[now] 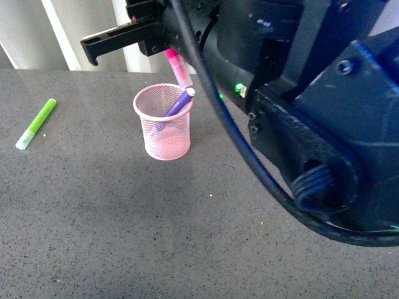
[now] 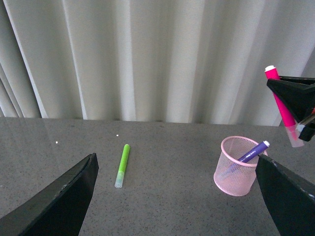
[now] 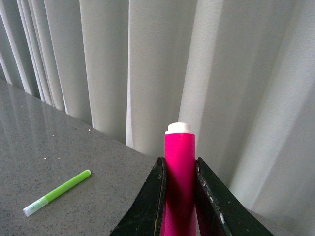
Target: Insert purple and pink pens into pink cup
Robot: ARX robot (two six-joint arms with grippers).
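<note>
Curtains [image 2: 147,59] backed the grey worktop [image 1: 124,237]. The right end effector [image 3: 179,167] clamped the pink pen [image 3: 179,147] near the pink cup [image 1: 163,121], which held the purple pen [image 1: 179,103]. The left end effector [image 2: 174,162] gaped wide, empty.

The left gripper [image 2: 175,164] is spread wide, its two dark fingers [image 2: 64,199] framing a grey speckled table [image 2: 172,211] with pale curtains [image 2: 147,59] beyond. Ahead of it, nearer one finger, a lime-green marker [image 2: 122,165] lies flat; close by the other finger stands the pink cup [image 2: 235,172], the purple pen [image 2: 253,152] leaning inside with one end over the rim. Above and just beyond the cup, the right gripper [image 2: 295,93] is clamped around the pink pen [image 2: 285,114], held tilted with its pale cap down.
</note>
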